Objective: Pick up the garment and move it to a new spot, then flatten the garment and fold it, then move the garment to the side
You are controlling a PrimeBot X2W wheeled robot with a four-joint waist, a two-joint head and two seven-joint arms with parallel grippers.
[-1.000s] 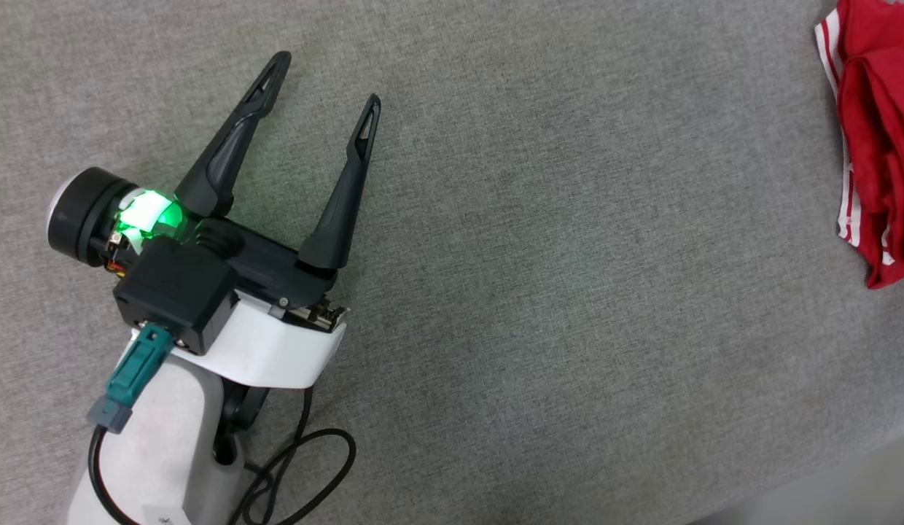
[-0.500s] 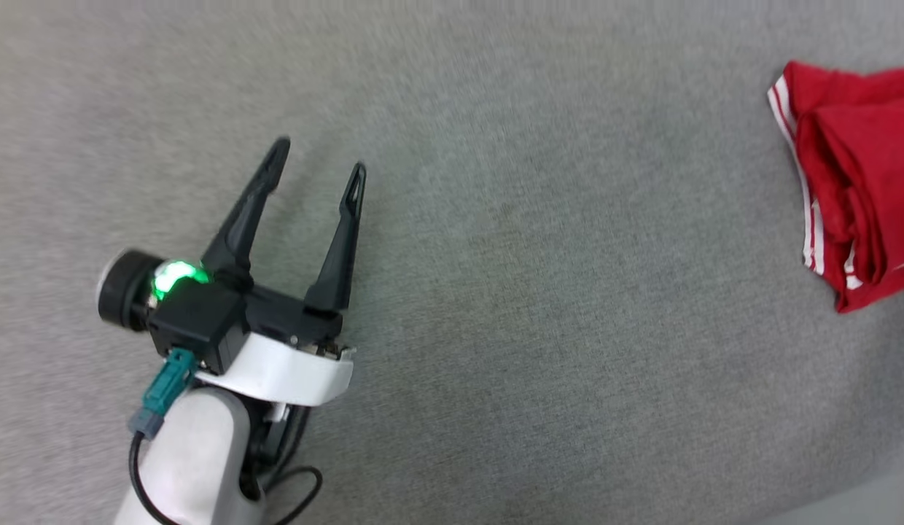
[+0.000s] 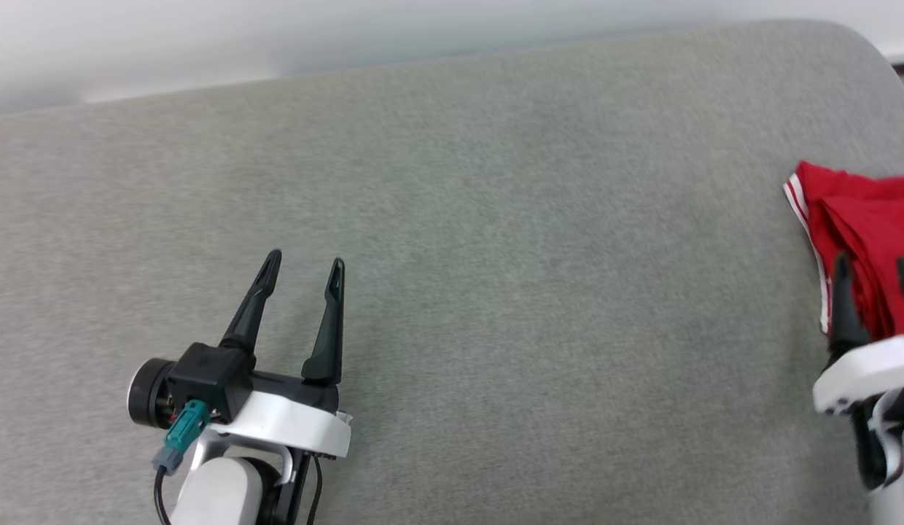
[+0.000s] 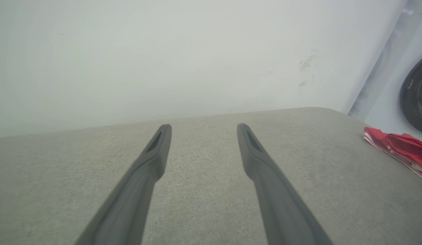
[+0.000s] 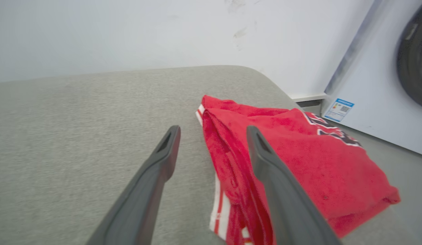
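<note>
Right gripper [image 3: 873,264] spread, empty, fingers straddling red jersey's [image 5: 299,153] striped edge at grey cushion's [image 3: 496,219] right end. Long axis roughly along those fingers. Left gripper [image 3: 305,259] spread, well apart leftward.

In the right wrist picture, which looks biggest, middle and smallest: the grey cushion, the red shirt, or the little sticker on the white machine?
1. grey cushion, the biggest
2. red shirt
3. sticker, the smallest, though it sits farther from the camera, which shrinks its look
</note>
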